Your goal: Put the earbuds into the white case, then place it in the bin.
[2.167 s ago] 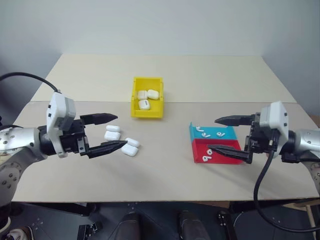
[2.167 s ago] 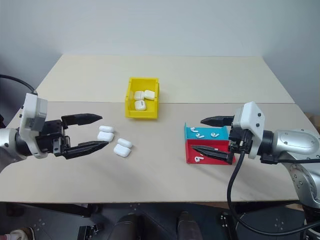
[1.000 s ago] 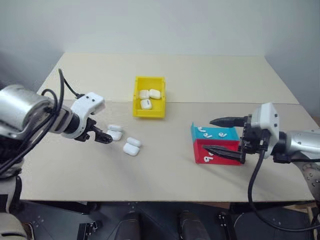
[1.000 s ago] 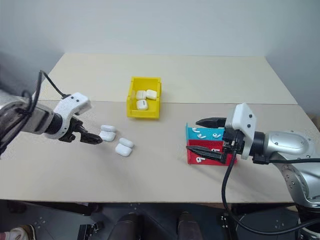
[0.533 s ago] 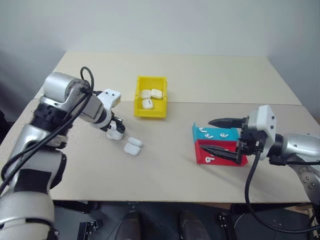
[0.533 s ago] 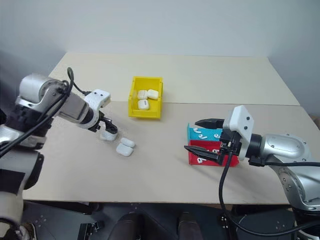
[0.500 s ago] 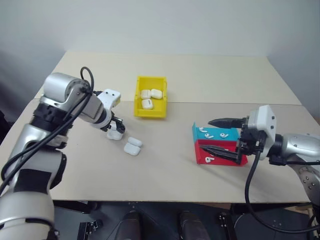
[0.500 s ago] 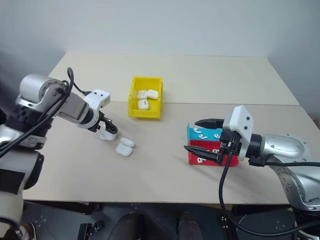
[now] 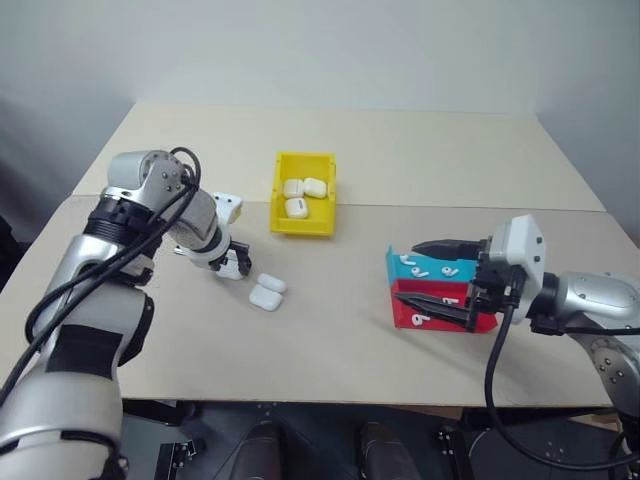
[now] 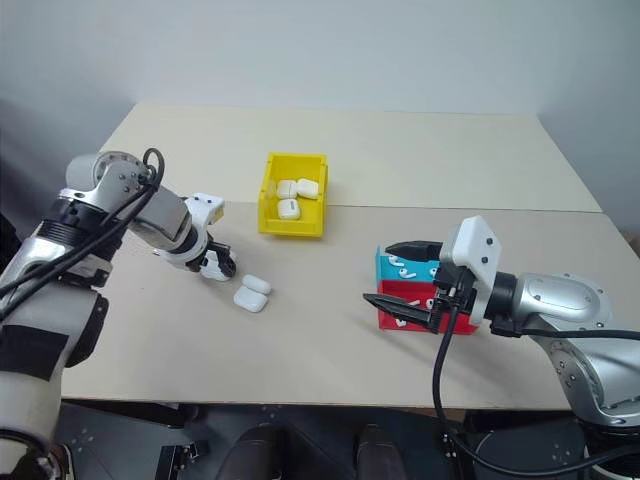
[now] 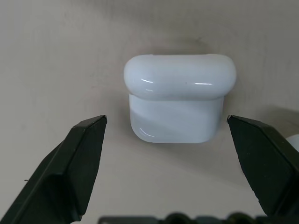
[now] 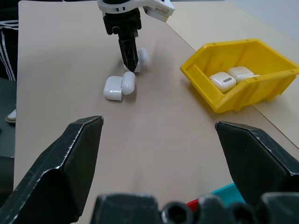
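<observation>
One white case (image 11: 180, 98) lies on the table (image 9: 330, 340) right between the wide-open fingers (image 11: 70, 168) of the left gripper (image 9: 232, 262), level with the fingertips, with a clear gap of bare tabletop on either side, so neither finger touches it. Its lid is open. That gripper points steeply down at the table and holds nothing. Just past the case, away from the left arm, one more white case lies with its lid open, close to the gripper's far finger but apart from it. Nothing stands between the open jaws and the case they straddle.

Farther back on the table stands the yellow bin (image 9: 304, 192), with three white cases (image 9: 301, 194) already inside it.

Well across the table, the right gripper (image 9: 432, 277) hangs nearly level with its two fingers spread wide, empty. Its lower finger reaches over the red tray (image 9: 428, 308) and its upper finger over the blue tray (image 9: 430, 268), the two trays touching. Small white earbuds (image 9: 423, 265) lie in the blue tray and two more earbuds in the red one, beneath the jaws and untouched by them
</observation>
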You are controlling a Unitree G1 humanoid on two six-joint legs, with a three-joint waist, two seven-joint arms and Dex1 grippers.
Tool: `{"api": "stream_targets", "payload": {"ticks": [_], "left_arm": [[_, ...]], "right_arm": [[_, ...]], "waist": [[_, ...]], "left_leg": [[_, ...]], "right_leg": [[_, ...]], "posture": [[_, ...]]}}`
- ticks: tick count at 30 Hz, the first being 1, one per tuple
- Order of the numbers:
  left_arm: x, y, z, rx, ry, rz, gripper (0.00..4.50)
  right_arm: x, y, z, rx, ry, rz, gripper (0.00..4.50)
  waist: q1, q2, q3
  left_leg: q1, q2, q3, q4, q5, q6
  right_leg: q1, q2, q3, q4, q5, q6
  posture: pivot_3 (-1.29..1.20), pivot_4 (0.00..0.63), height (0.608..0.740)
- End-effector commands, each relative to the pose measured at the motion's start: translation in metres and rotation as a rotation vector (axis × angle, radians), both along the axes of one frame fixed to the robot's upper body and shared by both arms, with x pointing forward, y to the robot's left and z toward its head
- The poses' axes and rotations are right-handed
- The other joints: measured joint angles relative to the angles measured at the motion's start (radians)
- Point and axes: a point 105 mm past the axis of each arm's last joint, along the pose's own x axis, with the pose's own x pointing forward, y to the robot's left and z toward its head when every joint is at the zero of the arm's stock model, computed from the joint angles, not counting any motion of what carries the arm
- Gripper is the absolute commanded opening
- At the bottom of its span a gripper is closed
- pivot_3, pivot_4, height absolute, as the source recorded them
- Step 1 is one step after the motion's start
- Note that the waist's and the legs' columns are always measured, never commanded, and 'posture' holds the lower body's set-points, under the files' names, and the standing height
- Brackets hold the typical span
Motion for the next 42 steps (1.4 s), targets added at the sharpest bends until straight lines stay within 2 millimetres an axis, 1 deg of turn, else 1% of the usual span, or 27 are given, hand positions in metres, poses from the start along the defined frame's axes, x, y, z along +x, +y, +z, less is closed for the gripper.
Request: {"api": "stream_targets", "payload": {"ticks": [1,6,13,20,31,34,37,38,42], "left_arm": [[0.003,0.000,0.009,-0.011,-0.018,0.029,4.50],[0.005,0.001,0.004,-0.027,0.009,0.091,4.50],[0.007,-0.004,-0.002,-0.048,0.022,0.124,4.50],[0.009,0.001,-0.007,-0.041,0.002,0.156,4.50],[0.010,-0.002,-0.007,-0.056,-0.032,0.133,4.50],[0.010,-0.002,-0.006,-0.069,-0.049,0.119,3.87],[0.009,0.000,-0.007,-0.063,-0.057,0.116,2.94],[0.009,0.001,-0.007,-0.061,-0.057,0.119,2.82],[0.008,0.006,-0.007,-0.057,-0.066,0.125,2.82]], "right_arm": [[-0.006,0.002,0.006,0.008,-0.030,0.013,4.46],[-0.007,0.003,0.005,0.012,-0.027,0.013,4.46],[-0.007,0.003,0.006,0.007,-0.025,0.016,4.46],[-0.006,0.002,0.010,-0.002,-0.026,0.023,4.46],[-0.007,0.002,0.011,-0.010,-0.017,0.038,4.46],[-0.006,0.003,0.011,-0.011,-0.016,0.043,4.50],[-0.006,0.003,0.011,-0.011,-0.016,0.045,4.50],[-0.006,0.003,0.011,-0.011,-0.016,0.046,4.50],[-0.006,0.004,0.011,-0.010,-0.015,0.052,4.50]], "waist": [[0.000,0.000,0.000],[0.000,0.000,0.000],[0.001,0.000,0.000],[0.001,0.000,0.000],[0.001,0.000,0.000],[0.001,0.000,0.000],[0.000,0.000,0.000],[0.000,0.000,0.000],[-0.001,0.000,0.000]], "left_leg": [[0.000,0.000,0.000,0.000,0.000,0.000],[0.000,0.000,0.000,0.000,0.000,0.000],[0.000,-0.001,0.000,0.000,0.000,-0.001],[0.000,-0.001,0.000,0.000,0.001,-0.001],[0.001,-0.001,-0.001,0.000,0.002,-0.003],[0.001,-0.001,-0.001,0.000,0.002,-0.003],[0.001,-0.001,-0.001,0.000,0.002,-0.003],[0.001,-0.001,-0.001,0.000,0.002,-0.003],[0.001,-0.001,-0.001,0.000,0.002,-0.003]], "right_leg": [[0.000,0.000,0.000,0.000,0.000,0.000],[0.000,0.000,0.000,0.000,0.000,0.000],[0.000,0.000,0.000,0.000,0.000,0.000],[0.001,0.000,0.000,0.001,0.000,0.000],[0.001,-0.001,0.000,0.002,0.000,0.000],[0.001,-0.001,0.000,0.002,0.001,0.000],[0.001,-0.001,0.000,0.002,0.001,0.000],[0.001,-0.001,0.000,0.002,0.001,0.000],[0.001,-0.001,0.000,0.002,0.001,0.000]], "posture": [[0.00,0.150,0.740],[0.00,0.150,0.740],[0.00,0.150,0.740],[0.00,0.150,0.740],[0.00,0.150,0.740],[0.00,0.150,0.740],[0.00,0.150,0.740],[0.00,0.150,0.740],[0.00,0.150,0.740]]}}
